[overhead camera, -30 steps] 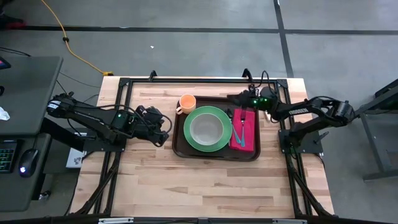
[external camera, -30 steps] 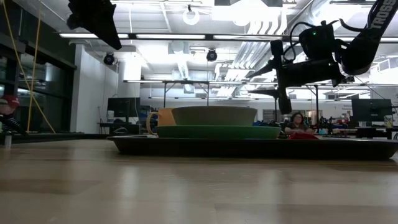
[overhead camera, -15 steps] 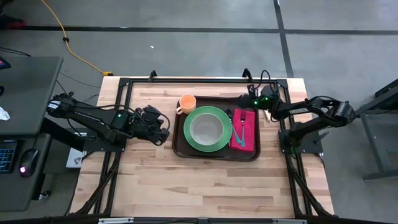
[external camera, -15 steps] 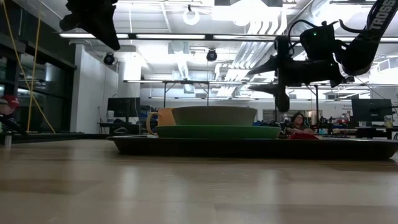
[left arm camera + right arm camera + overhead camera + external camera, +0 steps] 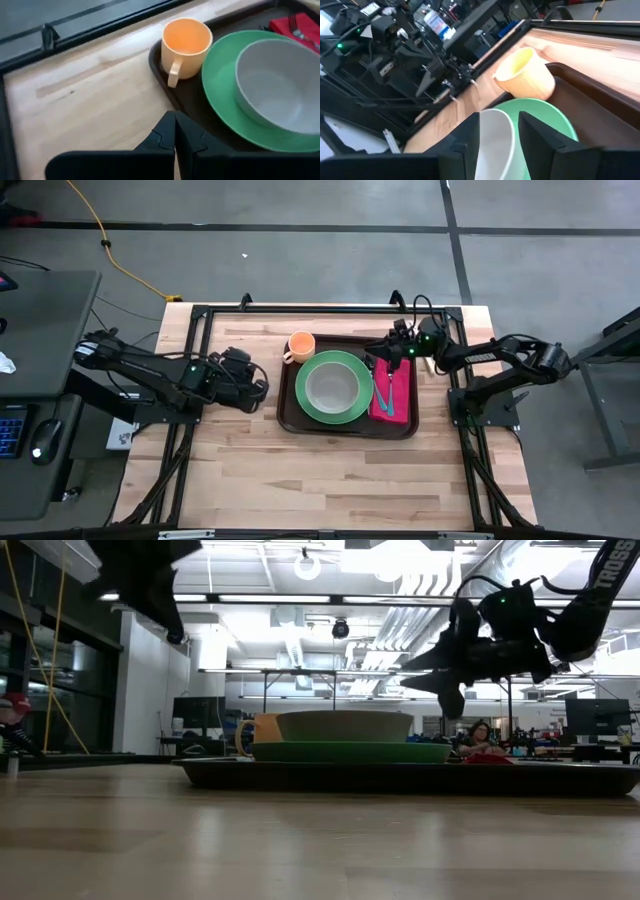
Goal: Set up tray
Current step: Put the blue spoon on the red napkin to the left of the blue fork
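Since a second ago, we see the right gripper tilt and shift toward the napkin at the tray's far right corner, its fingers narrowing but still apart, holding nothing; the left gripper draws back slightly from the tray's left edge, fingers pressed together and empty. We find the tray in the middle of the counter, carrying an orange mug, a green plate with a grey bowl, and a red napkin with cutlery.
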Action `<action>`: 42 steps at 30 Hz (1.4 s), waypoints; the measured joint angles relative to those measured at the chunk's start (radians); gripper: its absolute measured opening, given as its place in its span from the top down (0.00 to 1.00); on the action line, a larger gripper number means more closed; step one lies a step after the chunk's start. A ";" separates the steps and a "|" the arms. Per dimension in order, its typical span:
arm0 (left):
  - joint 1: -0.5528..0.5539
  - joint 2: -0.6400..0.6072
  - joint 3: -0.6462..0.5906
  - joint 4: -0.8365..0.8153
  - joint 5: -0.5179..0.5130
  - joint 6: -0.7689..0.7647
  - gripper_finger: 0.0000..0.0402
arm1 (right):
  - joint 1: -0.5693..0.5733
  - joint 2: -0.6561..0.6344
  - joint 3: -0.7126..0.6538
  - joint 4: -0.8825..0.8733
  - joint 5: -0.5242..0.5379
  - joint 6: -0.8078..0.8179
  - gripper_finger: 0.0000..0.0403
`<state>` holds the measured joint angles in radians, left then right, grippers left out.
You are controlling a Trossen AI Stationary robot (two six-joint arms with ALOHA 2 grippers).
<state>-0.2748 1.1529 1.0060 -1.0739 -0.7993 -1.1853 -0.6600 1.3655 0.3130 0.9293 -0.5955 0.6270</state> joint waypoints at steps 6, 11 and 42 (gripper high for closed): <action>0.000 -0.059 -0.183 0.209 -0.001 -0.048 0.92 | -0.044 0.000 0.000 -0.021 -0.099 -0.050 0.79; 0.000 -0.136 -0.335 0.389 0.007 -0.045 0.92 | -0.059 0.000 0.079 -0.210 -0.170 -0.117 0.80; 0.000 -0.208 -0.412 0.409 0.067 -0.050 0.92 | -0.031 0.045 0.580 -1.485 0.188 -0.844 0.69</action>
<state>-0.2749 0.9451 0.5938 -0.6651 -0.7320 -1.2358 -0.6910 1.4102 0.8928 -0.5557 -0.4080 -0.2175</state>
